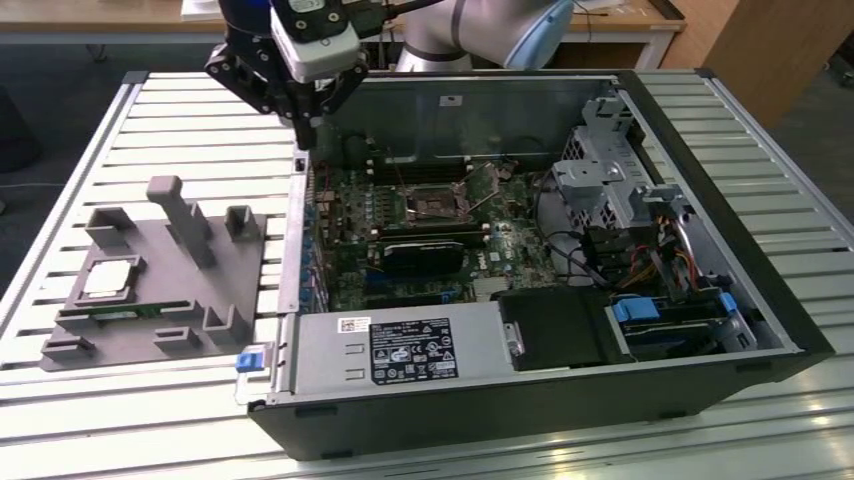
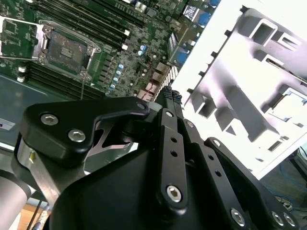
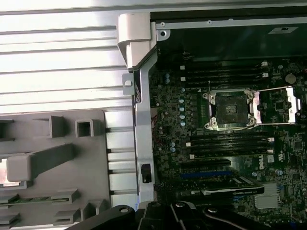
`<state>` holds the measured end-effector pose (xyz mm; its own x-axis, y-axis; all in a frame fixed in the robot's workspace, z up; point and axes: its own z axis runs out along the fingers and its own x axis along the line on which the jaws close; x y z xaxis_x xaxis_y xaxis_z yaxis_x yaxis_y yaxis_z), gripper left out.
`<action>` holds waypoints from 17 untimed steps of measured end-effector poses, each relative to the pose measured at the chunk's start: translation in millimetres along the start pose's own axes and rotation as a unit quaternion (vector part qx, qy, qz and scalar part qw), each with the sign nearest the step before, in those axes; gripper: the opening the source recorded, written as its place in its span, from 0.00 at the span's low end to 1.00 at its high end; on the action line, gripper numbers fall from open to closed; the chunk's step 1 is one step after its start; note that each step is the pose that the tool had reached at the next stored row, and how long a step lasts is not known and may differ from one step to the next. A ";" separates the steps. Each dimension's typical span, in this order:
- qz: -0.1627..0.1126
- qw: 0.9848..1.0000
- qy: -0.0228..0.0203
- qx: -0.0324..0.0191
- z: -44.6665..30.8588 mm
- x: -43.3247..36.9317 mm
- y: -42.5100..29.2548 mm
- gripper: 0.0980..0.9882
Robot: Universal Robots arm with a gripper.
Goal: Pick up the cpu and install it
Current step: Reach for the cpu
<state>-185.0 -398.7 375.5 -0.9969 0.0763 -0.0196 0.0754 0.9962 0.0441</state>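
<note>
Your gripper looks pinched shut, holding nothing; cpu lies well away from it on tray. Descend closed and you'd jab the computer

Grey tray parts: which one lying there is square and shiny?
The cpu, a flat silvery square; the memory stick beside it is long, narrow and green.
</note>
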 end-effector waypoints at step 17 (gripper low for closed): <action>0.000 1.000 0.000 0.000 2.4 20.7 -1.0 0.02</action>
<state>-205.6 -398.0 372.6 -0.9969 0.0762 -0.0195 0.0753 0.9962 0.0440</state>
